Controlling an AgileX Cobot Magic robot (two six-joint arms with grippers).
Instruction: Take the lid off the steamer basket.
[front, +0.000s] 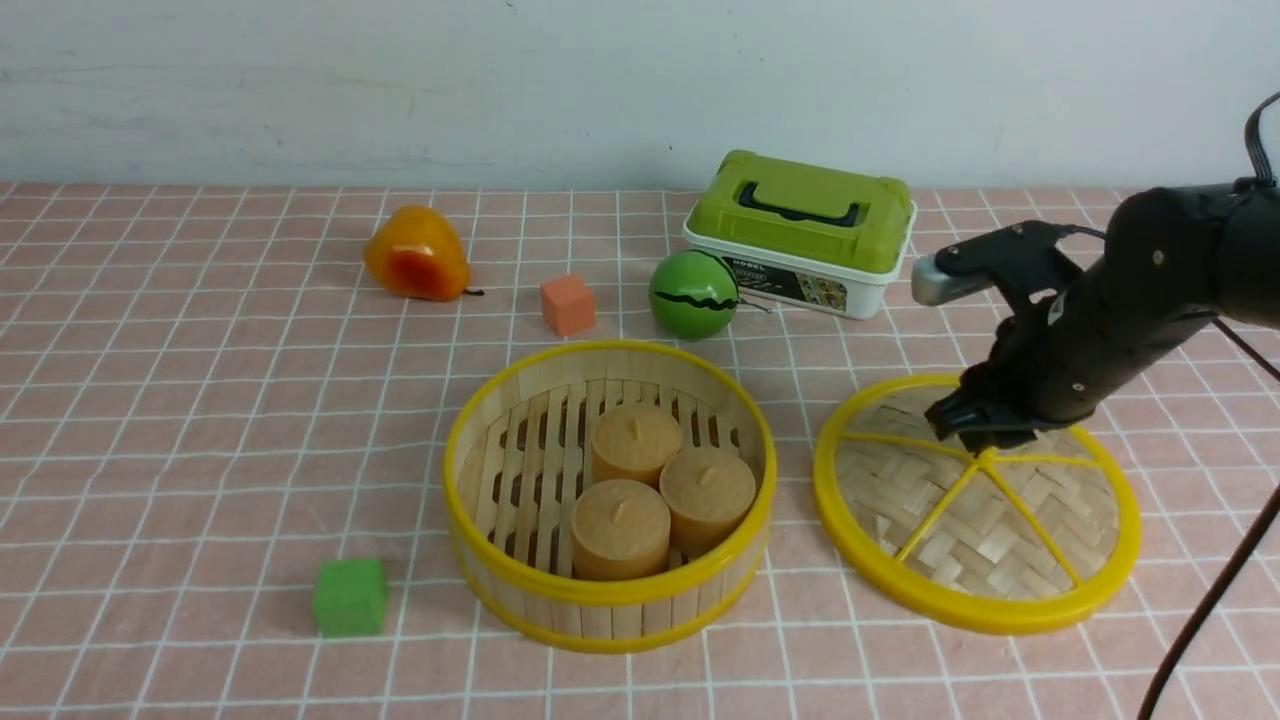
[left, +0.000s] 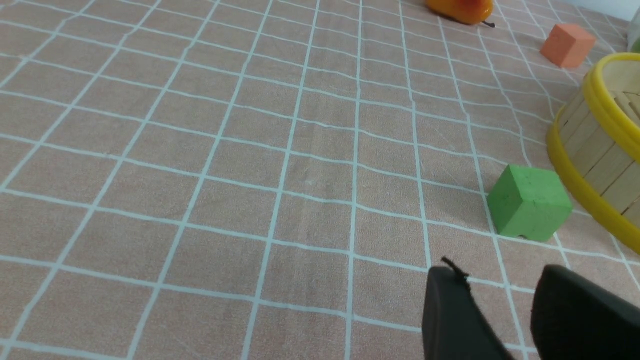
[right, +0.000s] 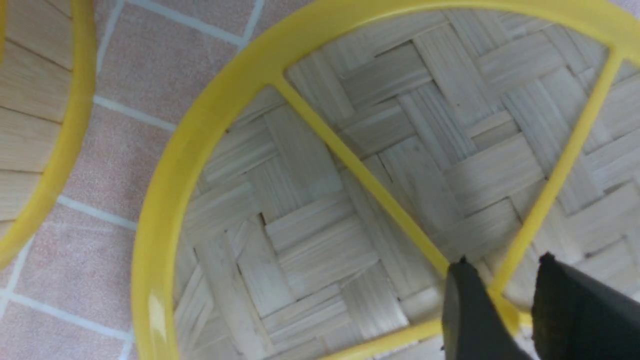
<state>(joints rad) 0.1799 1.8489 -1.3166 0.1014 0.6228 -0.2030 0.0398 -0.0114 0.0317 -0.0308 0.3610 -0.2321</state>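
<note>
— Well, what's up front?
— I see the lid (front: 1000, 540) flat on the cloth (front: 200, 450), right of the open steamer basket (front: 610, 600). My right claw (front: 965, 425) sits at its middle.
— Left wrist?
— My left claw (left: 495, 270) is a little open and empty, near a green block (left: 530, 202).
— Right wrist?
— Its fingers (right: 470, 310) stand narrow around the lid's yellow middle. They don't squeeze.

Pink tablecloth (front: 200, 420) w/ white grid lines spreads under & all round the right pincer (front: 952, 418); plain wall (front: 400, 80), pale grey-white w/ faint streaks, stands well behind pincer; light even; shadows soft on cloth.
</note>
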